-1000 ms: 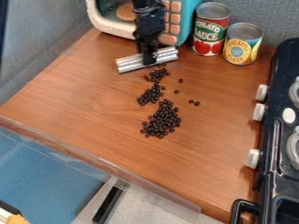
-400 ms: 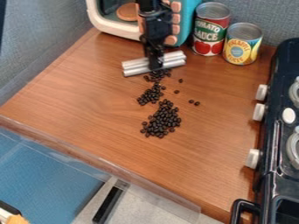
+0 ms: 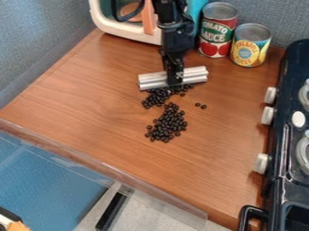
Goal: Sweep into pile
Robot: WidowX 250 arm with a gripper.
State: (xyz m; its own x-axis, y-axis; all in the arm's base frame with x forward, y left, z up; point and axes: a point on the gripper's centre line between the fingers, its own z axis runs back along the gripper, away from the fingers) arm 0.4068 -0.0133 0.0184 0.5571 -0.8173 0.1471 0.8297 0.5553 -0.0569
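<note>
The black gripper (image 3: 174, 77) hangs over the upper middle of the wooden counter, shut on a silver ribbed bar (image 3: 198, 75) that lies crosswise, low at the counter. Against the bar's near side, dark beans (image 3: 158, 96) are gathered in a small cluster. A larger cluster of beans (image 3: 167, 124) spreads below it toward the counter's middle. Two loose beans (image 3: 200, 106) lie off to the right, apart from both clusters.
Behind the arm stands a toy microwave (image 3: 107, 23). A red can (image 3: 217, 30) and a yellow can (image 3: 250, 45) are at the back right. A black toy stove (image 3: 283, 149) borders the right side; the counter's front edge (image 3: 109, 165) runs along the lower left.
The gripper has moved down and to the right with the bar. The uppermost beans have been pushed toward the middle cluster, while the lower cluster is unchanged.
</note>
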